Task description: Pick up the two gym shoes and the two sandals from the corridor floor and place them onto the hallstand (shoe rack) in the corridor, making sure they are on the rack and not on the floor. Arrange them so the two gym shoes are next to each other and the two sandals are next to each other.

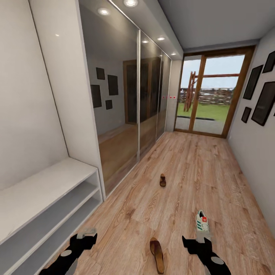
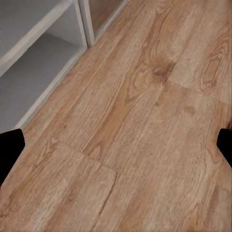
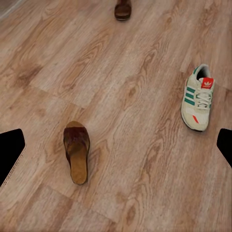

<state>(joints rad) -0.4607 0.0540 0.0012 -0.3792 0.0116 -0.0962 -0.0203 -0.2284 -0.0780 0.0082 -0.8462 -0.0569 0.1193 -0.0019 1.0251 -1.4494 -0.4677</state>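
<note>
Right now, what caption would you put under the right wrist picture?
One gym shoe and two sandals lie apart on the corridor floor.

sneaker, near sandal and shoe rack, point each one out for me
sneaker [image 3: 197, 104], right wrist view, on the laces
near sandal [image 1: 157, 253], head view, on the insole
shoe rack [image 1: 40, 187], head view, on its top board

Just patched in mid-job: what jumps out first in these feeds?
Shoes scattered on the corridor floor: a brown sandal between the two grippers, one white gym shoe just ahead of the right gripper, a second sandal farther down. The pale-grey rack by the left gripper holds nothing; both jaws open.
</note>
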